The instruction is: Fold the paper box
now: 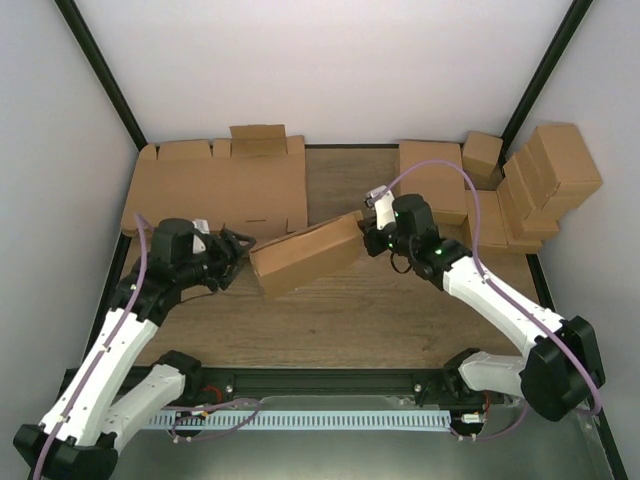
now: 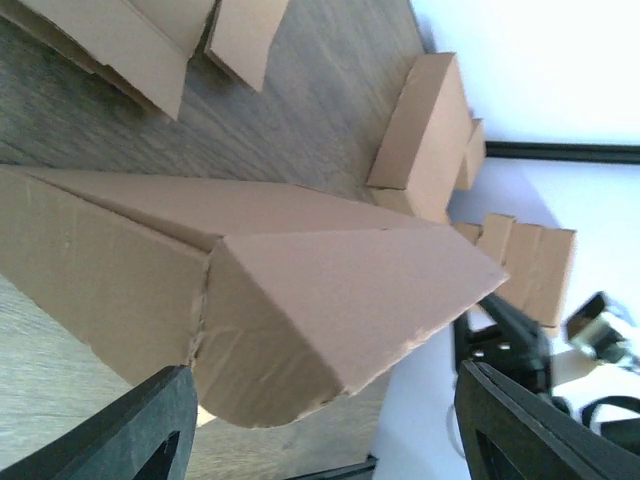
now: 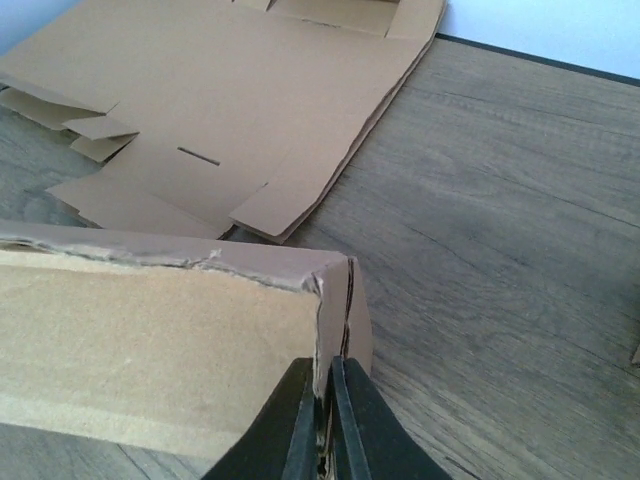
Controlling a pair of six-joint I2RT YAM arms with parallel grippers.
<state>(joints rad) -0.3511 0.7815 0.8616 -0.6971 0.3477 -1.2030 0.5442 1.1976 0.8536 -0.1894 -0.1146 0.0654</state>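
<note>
The paper box (image 1: pixel 305 255), a long brown cardboard shape partly folded up, is held up slanted above the middle of the table. My right gripper (image 1: pixel 368 232) is at its right end, and the right wrist view shows the gripper (image 3: pixel 325 410) shut on the thin end wall of the box (image 3: pixel 150 330). My left gripper (image 1: pixel 232 258) is at the box's left end. Seen from the left wrist, that gripper (image 2: pixel 320 430) stands open, with the box's rounded end flap (image 2: pixel 300 340) hanging between its fingers (image 2: pixel 130 430) and touching neither.
A pile of flat cardboard blanks (image 1: pixel 215 190) lies at the back left, and also shows in the right wrist view (image 3: pixel 220 100). Finished brown boxes (image 1: pixel 545 175) are stacked at the back right beside another closed box (image 1: pixel 435 180). White walls close in the table.
</note>
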